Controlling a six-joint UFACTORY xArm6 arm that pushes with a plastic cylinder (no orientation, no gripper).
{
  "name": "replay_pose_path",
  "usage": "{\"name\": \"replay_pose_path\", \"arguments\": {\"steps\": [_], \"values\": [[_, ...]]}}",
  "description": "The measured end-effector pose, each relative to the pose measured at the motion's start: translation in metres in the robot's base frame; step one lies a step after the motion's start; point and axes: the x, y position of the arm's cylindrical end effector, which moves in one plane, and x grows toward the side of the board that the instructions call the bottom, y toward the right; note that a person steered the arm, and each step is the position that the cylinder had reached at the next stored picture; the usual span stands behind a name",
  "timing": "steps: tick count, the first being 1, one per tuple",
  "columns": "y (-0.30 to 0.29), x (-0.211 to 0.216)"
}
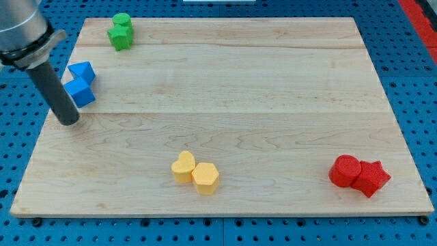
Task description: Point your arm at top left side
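My tip (69,121) rests on the wooden board (225,89) near its left edge, about halfway down. It is just below and left of two blue blocks: a cube (80,92) and another blue block (82,70) behind it. Two green blocks (121,32) sit together near the board's top left corner, well above my tip. The rod rises from the tip toward the view's top left.
A yellow heart (183,166) and a yellow hexagon (205,178) sit together at the bottom middle. A red cylinder (343,170) and a red star (371,178) sit together at the bottom right. A blue pegboard (410,41) surrounds the board.
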Motion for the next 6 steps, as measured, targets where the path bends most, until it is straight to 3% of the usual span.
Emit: {"name": "replay_pose_path", "arguments": {"steps": [2,3,6], "values": [[0.077,-0.021],[0.109,-0.053],[0.050,-0.128]]}}
